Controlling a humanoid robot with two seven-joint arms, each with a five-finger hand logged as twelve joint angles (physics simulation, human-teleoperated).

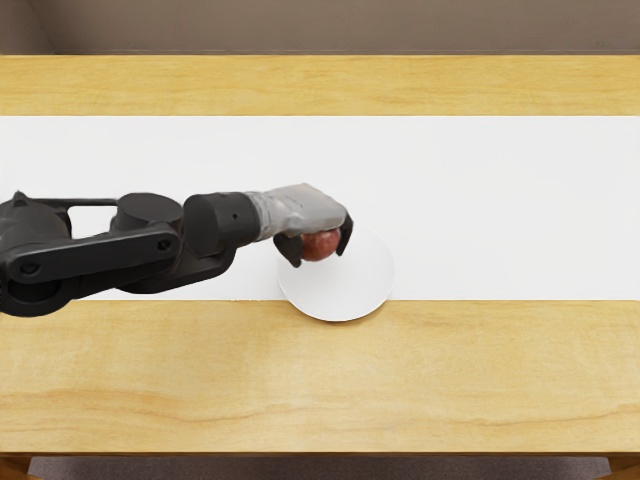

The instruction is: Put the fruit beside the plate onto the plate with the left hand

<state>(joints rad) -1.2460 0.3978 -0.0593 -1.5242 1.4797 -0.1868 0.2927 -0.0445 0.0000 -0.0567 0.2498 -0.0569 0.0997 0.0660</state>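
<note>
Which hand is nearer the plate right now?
Left. The left hand is over the upper-left rim of the plate, holding the red fruit. The right hand is out of view, so its position cannot be judged.

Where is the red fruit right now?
In the head view, the red fruit is just left of centre, gripped by the left hand over the upper-left edge of the white plate. Whether it touches the plate is unclear.
</note>
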